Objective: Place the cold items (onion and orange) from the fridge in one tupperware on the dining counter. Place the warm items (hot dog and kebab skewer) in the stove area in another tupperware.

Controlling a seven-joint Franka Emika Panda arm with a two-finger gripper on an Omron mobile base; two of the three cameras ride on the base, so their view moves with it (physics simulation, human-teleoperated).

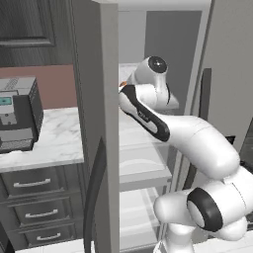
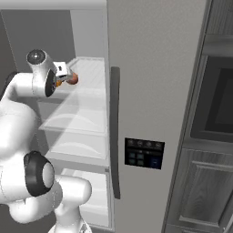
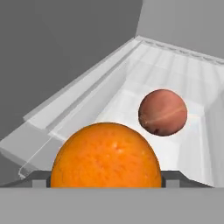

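- As seen from the base: fridge door (image 1: 94,99) swung open, white shelves (image 2: 77,118) stacked inside, grey walls behind.
- Left of the fridge: marble worktop (image 1: 54,138) carrying a dark appliance (image 1: 17,113), with grey drawers (image 1: 34,197) below.
- Right of the open compartment: closed fridge door with a dark control panel (image 2: 144,153), then a built-in oven (image 2: 218,100).
- Reaches into the upper shelf level with the claw (image 3: 105,179).
- Claw state: clenched on the orange (image 3: 105,155), with a dark fingertip (image 3: 40,178) against each side.
- Orange: between the fingertips, at the front of the ribbed translucent shelf.
- Onion (image 3: 162,112): further back on the same shelf, beyond the orange and clear of it, untouched by the claw.
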